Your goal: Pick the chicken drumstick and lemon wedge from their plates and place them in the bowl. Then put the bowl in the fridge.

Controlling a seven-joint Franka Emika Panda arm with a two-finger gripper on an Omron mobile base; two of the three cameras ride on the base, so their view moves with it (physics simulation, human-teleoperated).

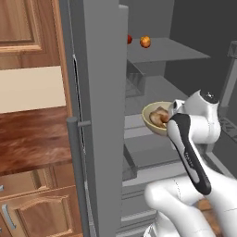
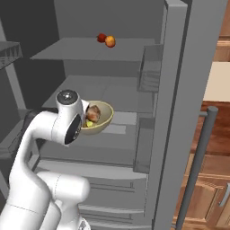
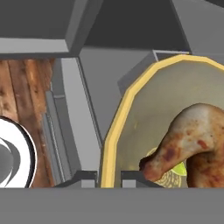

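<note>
Both jaws (image 3: pixel 105 178) pinch the bowl (image 3: pixel 131 113) rim inside the fridge (image 1: pixel 104 92).

bowl (image 1: pixel 152 121) with chicken drumstick (image 1: pixel 160 116) inside open fridge (image 1: pixel 104 115)

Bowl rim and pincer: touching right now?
Touching. In the hand view the two fingertips stand one on each side of the bowl rim, closed against it, with the chicken drumstick lying inside.
</note>
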